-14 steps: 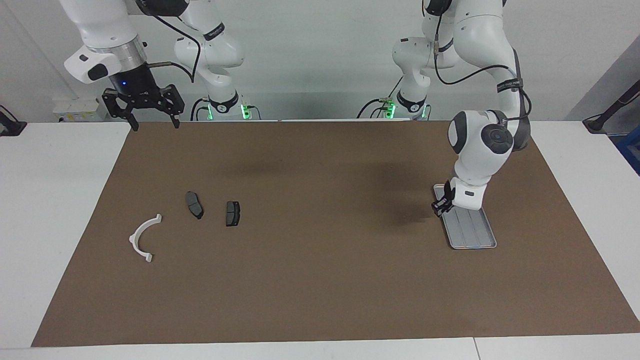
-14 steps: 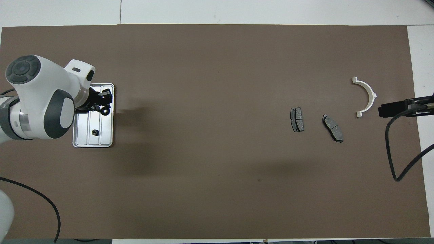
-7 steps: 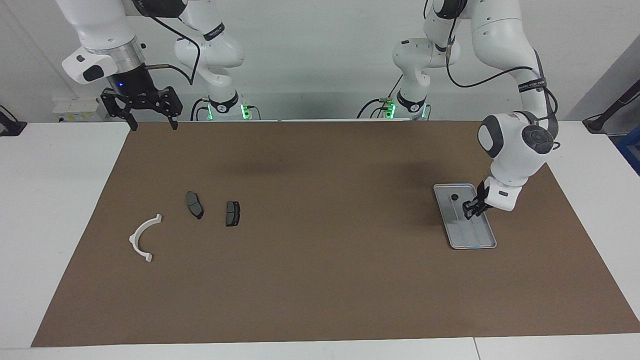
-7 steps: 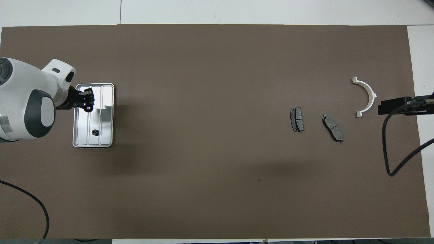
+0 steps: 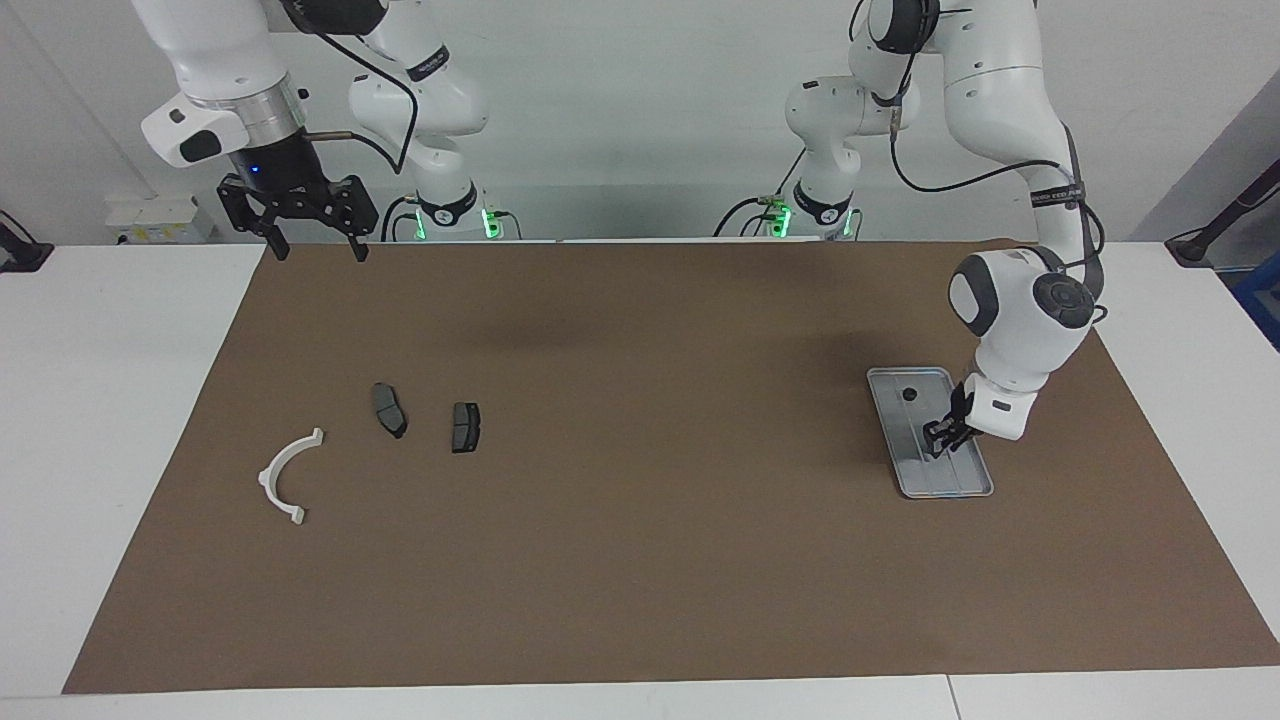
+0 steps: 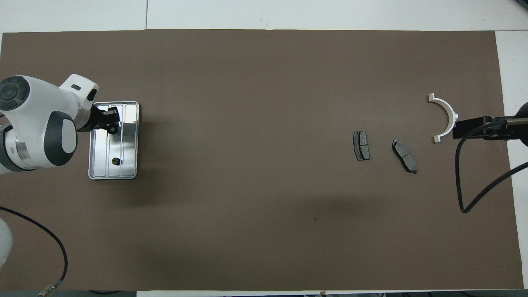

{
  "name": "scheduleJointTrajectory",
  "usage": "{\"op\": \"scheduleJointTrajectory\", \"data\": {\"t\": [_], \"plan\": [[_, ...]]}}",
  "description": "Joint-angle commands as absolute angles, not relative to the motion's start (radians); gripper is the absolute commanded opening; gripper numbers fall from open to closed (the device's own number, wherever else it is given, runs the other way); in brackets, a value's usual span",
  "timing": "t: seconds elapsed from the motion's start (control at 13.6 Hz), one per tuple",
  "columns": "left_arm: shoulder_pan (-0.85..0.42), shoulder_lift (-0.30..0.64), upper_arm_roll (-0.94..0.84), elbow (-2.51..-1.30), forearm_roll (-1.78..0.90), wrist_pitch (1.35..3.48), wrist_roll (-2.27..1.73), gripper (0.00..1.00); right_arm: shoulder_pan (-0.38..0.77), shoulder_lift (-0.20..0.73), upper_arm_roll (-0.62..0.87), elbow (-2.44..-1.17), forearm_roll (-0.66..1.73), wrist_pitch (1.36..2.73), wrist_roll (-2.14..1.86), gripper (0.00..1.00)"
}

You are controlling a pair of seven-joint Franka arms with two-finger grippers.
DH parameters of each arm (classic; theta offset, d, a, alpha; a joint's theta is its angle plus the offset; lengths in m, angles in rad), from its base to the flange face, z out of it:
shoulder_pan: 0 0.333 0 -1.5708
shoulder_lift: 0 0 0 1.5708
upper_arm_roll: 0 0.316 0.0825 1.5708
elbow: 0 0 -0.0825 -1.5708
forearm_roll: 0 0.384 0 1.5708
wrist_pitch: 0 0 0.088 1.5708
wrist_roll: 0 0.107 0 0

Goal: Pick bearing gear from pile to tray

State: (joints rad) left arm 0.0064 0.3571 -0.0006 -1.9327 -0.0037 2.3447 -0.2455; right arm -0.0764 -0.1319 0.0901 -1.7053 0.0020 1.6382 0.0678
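A white table (image 5: 120, 400) carries a brown mat (image 5: 640, 560) — on it a tray (image 5: 975, 487), two brake pads (image 5: 389, 409) and a white bracket (image 5: 285, 478)

Light was bright and even, from above; soft shadows lay on the brown mat (image 5: 640, 560), and the tray (image 6: 131, 108) glared beside the left gripper (image 6: 111, 123).

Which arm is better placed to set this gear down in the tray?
Left. The left gripper hangs over the tray, shut on a small black gear. The right gripper waits open at the other end, past the brake pads.
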Motion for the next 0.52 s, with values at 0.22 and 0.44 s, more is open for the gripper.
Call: {"op": "scheduleJointTrajectory", "data": {"t": [0.22, 0.44], "plan": [[0.011, 0.356, -0.008, -1.982, 0.006, 2.419, -0.235, 0.0, -0.133, -0.12, 0.136, -1.715, 0.025, 1.62, 0.045, 1.0], [0.017, 0.354, -0.006, -1.974, 0.008, 2.398, -0.232, 1.0, -0.137, -0.12, 0.14, -1.712, 0.023, 1.592, 0.044, 1.0]]}}
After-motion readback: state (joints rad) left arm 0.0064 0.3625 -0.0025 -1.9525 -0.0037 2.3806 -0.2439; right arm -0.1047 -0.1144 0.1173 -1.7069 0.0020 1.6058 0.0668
